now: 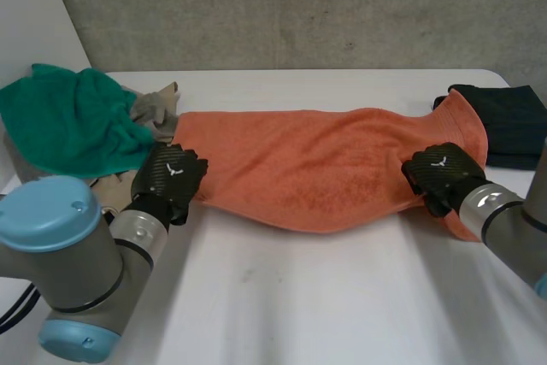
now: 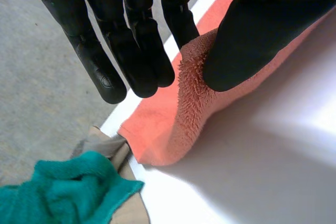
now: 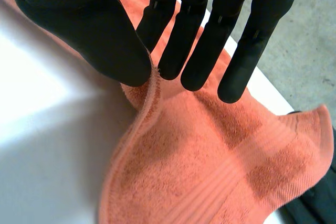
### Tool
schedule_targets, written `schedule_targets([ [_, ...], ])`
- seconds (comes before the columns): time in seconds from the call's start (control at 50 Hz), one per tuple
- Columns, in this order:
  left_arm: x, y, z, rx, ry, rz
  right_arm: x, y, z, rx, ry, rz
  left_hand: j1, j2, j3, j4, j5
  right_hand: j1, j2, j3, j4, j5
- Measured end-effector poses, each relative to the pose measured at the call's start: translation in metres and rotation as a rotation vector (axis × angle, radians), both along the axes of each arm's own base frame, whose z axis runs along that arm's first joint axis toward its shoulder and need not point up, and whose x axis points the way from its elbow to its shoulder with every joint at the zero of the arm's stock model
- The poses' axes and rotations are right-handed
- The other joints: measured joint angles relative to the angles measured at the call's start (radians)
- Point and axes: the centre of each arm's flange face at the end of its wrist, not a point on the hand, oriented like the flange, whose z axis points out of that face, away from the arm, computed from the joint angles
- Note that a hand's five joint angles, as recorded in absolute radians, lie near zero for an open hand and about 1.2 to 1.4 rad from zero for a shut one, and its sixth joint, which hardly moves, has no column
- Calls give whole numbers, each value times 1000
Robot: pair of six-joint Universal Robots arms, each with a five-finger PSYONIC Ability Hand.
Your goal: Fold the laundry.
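The left hand point(image 1: 171, 175) pinches the towel point(image 1: 316, 168) at its left end, on the near edge, between thumb and a finger; its other fingers are straight. The right hand point(image 1: 443, 173) pinches the near edge by the right end likewise. The towel lies stretched across the bench point(image 1: 325, 297) between them. A beige cloth point(image 1: 155, 108) touches its far left corner, with a green cloth point(image 1: 68, 121) on it. A dark cloth point(image 1: 513, 121) meets the right end. Bare bench runs along the near edge.
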Motion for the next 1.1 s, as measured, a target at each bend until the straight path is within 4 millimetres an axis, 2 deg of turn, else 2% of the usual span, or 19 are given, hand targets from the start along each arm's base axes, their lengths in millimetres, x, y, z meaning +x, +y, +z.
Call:
schedule_targets([
  [0.04, 0, 1, 8, -21, 13, -1, -6, -5, 1, 7, -19, -12, 0, 0, 0, 0, 0, -86, -117, -126, -132, -126],
  [0.08, 0, 1, 17, -45, 28, -2, -14, -14, 3, 20, -55, -36, 0, 0, 0, 0, 0, -404, -453, -436, -441, -446],
  [0.12, 0, 0, 24, -65, 40, -2, -22, -23, 6, 42, -100, -67, 0, 0, 0, 0, 0, -592, -638, -640, -646, -659],
  [0.22, -2, -2, 36, -99, 60, -3, -45, -41, 16, 144, -237, -174, 0, 0, 0, 0, 0, -754, -794, -818, -837, -851],
  [0.36, -5, -7, 43, -124, 73, -4, -70, -44, 20, 268, -342, -248, 0, 0, 0, 0, 0, -756, -794, -843, -843, -877],
  [0.48, -8, -15, 55, -158, 95, -3, -78, -32, 21, 301, -362, -239, 0, 0, 0, 0, 0, -756, -794, -843, -843, -876],
  [0.6, -13, -27, 76, -219, 132, -1, -78, -10, 14, 262, -270, -184, 0, 0, 0, 0, 0, -756, -794, -843, -843, -875],
  [0.7, -16, -32, 88, -254, 151, -1, -77, -2, 0, 192, -165, -141, 0, 0, 0, 0, 0, -756, -794, -843, -843, -872],
  [0.84, -17, -38, 99, -287, 169, 3, -80, -10, -15, 97, -78, -128, 0, 0, 0, 0, 0, -740, -791, -798, -810, -794],
  [1.1, -15, -44, 103, -297, 181, 14, -83, -24, -39, 55, 47, -68, 0, 0, 0, 0, 0, -641, -689, -699, -703, -693],
])
